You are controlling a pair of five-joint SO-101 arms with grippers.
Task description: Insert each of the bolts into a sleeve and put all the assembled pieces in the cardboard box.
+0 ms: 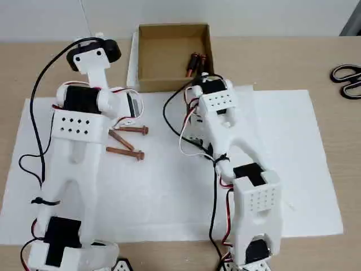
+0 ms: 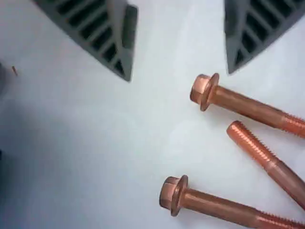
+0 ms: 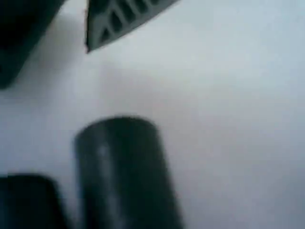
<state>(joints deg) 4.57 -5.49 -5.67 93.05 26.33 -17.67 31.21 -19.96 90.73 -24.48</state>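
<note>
Our left pincer [image 2: 177, 71] hangs wide open over the white sheet [image 2: 95, 157], just beside three loose bolts [image 2: 238, 102]. They lie close together, so a careless close could catch two or set one rolling. Sleeves [image 3: 124, 171] lie by the right pincer [image 3: 71, 43], whose state we cannot tell.

Bare sheet [image 2: 95, 157] shows between the spread left jaws, with 3 bolts [image 2: 248, 107] lying just beside.
</note>
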